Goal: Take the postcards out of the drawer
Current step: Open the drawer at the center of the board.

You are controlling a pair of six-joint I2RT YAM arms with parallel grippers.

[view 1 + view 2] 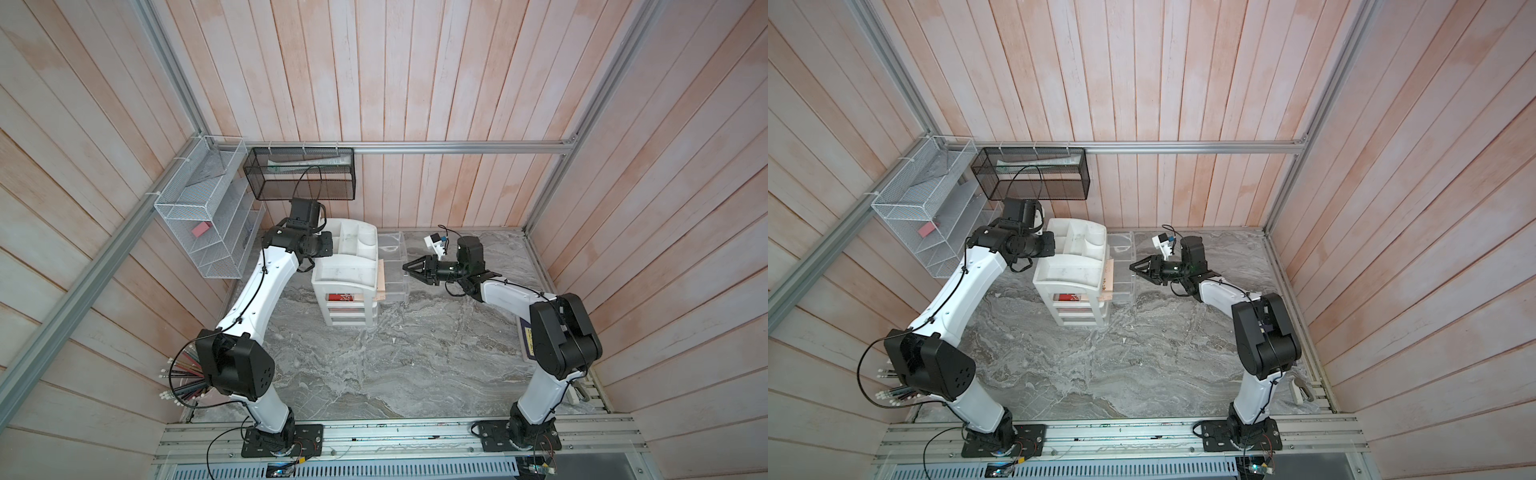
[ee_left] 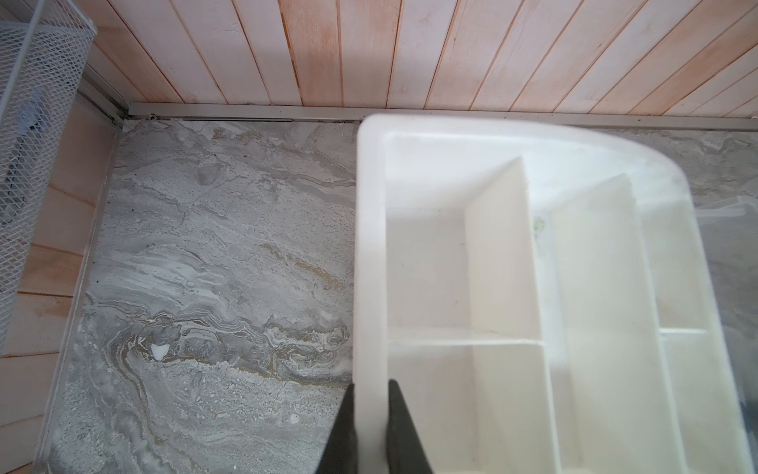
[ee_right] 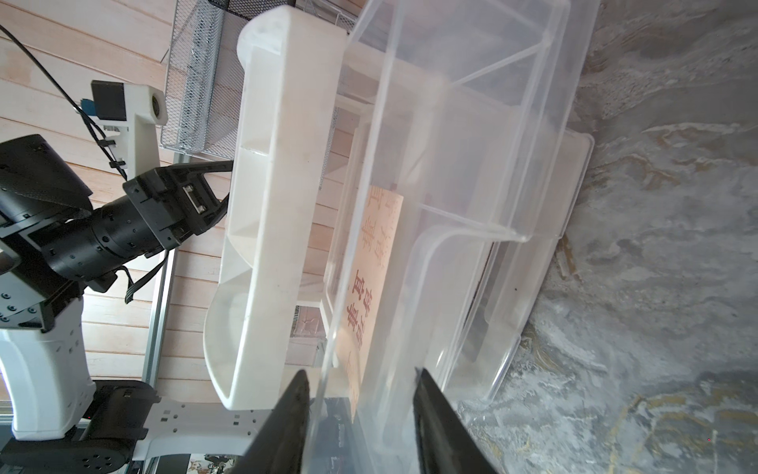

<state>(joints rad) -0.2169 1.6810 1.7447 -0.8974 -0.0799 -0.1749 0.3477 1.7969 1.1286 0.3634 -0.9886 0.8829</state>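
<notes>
Left hand is pinched tight on the rim of the white organizer, bracing it at the centre of both top views. Just right of it the clear drawer sticks out over the counter. The right hand sits at the drawer's outer end, fingers about half spread, straddling the front wall and holding nothing.

There's the beige postcard, inside the drawer at lower centre of the right wrist view, up at the organizer end. From above only a strip of it peeks out. A red postcard shows through the organizer's near face, under the top tray; which compartment, I can't tell. The third I can't find.

Handling now: these look feather-light, thin and bendy, and on slick plastic they'll likely slide rather than lift. I'd take the beige one by its exposed edge, nudging it against the drawer wall so it rears up, then pinching across the thickness. Gently, because a hard squeeze creases card.
</notes>
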